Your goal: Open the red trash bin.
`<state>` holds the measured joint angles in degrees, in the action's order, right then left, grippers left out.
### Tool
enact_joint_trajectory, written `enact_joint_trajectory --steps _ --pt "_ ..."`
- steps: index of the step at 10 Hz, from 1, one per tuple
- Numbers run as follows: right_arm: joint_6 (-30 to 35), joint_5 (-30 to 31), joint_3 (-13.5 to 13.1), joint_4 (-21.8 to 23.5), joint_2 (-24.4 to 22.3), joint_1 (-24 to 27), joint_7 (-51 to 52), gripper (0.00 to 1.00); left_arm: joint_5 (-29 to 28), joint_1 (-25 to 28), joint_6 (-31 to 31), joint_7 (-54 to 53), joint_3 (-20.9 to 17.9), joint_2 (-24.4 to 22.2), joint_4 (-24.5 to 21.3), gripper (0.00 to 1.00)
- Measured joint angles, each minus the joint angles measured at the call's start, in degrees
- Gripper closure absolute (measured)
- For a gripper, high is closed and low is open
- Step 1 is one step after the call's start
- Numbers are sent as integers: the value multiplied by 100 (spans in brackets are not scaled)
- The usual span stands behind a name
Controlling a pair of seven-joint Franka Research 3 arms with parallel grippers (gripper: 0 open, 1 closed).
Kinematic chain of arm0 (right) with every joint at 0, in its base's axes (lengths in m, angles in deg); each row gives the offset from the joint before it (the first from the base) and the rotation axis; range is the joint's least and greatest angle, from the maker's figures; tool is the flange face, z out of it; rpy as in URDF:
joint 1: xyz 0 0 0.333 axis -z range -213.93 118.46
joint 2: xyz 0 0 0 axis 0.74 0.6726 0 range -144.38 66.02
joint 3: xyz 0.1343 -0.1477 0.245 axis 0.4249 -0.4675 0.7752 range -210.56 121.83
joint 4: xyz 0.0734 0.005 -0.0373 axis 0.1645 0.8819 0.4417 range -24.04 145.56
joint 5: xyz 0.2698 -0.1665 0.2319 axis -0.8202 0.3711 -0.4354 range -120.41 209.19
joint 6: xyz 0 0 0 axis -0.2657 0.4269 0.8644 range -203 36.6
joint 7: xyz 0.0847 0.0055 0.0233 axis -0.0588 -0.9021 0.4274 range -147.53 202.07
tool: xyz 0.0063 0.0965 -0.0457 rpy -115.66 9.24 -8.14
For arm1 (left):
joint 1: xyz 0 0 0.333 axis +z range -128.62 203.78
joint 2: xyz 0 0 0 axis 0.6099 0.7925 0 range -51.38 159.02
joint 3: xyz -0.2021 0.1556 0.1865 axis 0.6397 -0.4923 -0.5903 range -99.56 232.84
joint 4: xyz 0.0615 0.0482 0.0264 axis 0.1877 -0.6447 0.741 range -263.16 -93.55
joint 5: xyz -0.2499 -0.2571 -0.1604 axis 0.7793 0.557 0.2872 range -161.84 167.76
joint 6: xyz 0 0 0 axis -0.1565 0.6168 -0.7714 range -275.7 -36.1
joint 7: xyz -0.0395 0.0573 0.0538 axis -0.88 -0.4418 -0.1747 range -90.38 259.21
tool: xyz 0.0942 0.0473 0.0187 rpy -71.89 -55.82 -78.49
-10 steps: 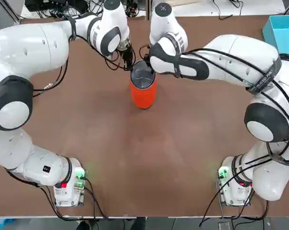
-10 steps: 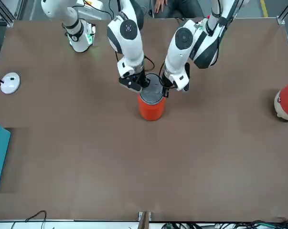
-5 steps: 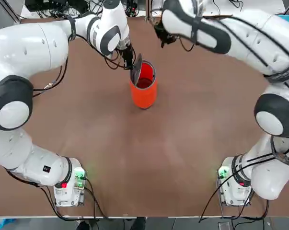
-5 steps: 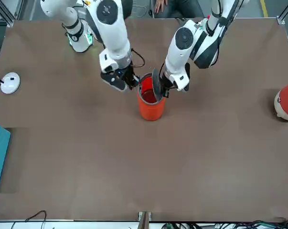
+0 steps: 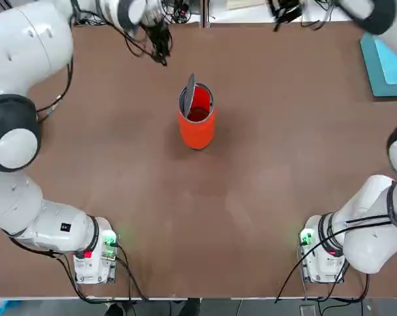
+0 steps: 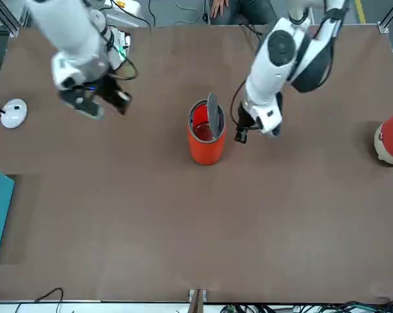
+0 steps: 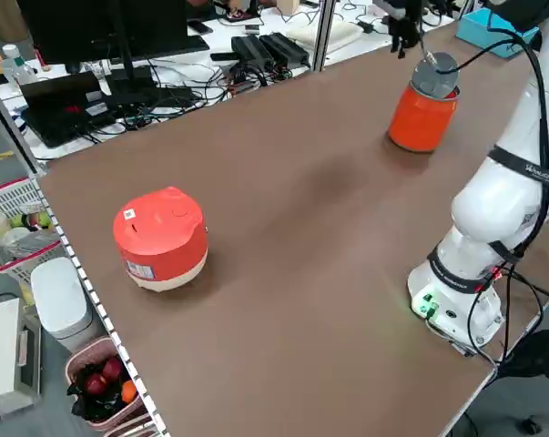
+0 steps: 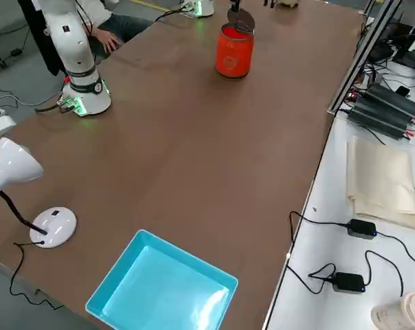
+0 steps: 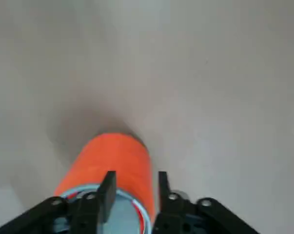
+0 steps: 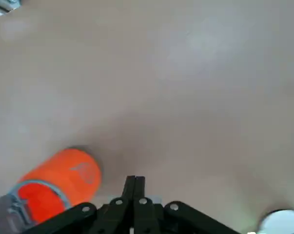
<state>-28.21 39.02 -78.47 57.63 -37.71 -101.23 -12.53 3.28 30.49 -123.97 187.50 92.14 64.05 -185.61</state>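
Note:
The red trash bin [image 5: 197, 125] stands mid-table, orange-red, with its grey lid [image 5: 188, 94] tipped up on edge and the red inside showing. In the front view the bin [image 6: 206, 143] has its lid [image 6: 213, 116] upright over the rim. My left gripper [image 5: 161, 54] hangs clear of the bin, beyond it and to its left, open with a narrow gap and nothing held; its fingers [image 9: 107, 187] frame the bin [image 9: 112, 156] from a distance. My right gripper [image 5: 284, 10] is raised far off at the back right, shut and empty [image 10: 135, 184].
A red-and-white rounded object [image 6: 392, 145] sits at the table's left edge. A light blue square box [image 5: 386, 56] lies at the right edge, with a white lamp base [image 6: 14, 113] near it. The brown table [image 5: 205, 224] is bare in front of the bin.
The lid went from flat on the bin to standing on edge. Both grippers have drawn back from the bin, the right one far up and to the right.

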Motion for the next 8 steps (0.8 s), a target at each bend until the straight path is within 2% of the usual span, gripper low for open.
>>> enact_joint_trajectory --steps 2,3,4,5,6,8 --pt "371 388 -1049 -14 -321 43 1659 98 -475 287 334 -935 -14 -12 300 48" --pt "466 595 -1567 -16 -398 78 2653 97 -580 472 572 -1452 -15 -17 412 39" --pt "483 666 -2061 -14 -416 149 3629 95 -610 699 963 -2158 -18 -23 554 37" --pt "474 670 -2436 -11 -422 250 4336 90 -622 1005 1336 -3002 -23 -43 712 35" --pt "428 671 -2608 -11 -435 345 4693 74 -623 1376 1579 -3848 -29 -98 866 31" --pt "278 672 -2601 -11 -429 360 4781 45 -619 2073 1748 -5148 -39 -214 1187 28"
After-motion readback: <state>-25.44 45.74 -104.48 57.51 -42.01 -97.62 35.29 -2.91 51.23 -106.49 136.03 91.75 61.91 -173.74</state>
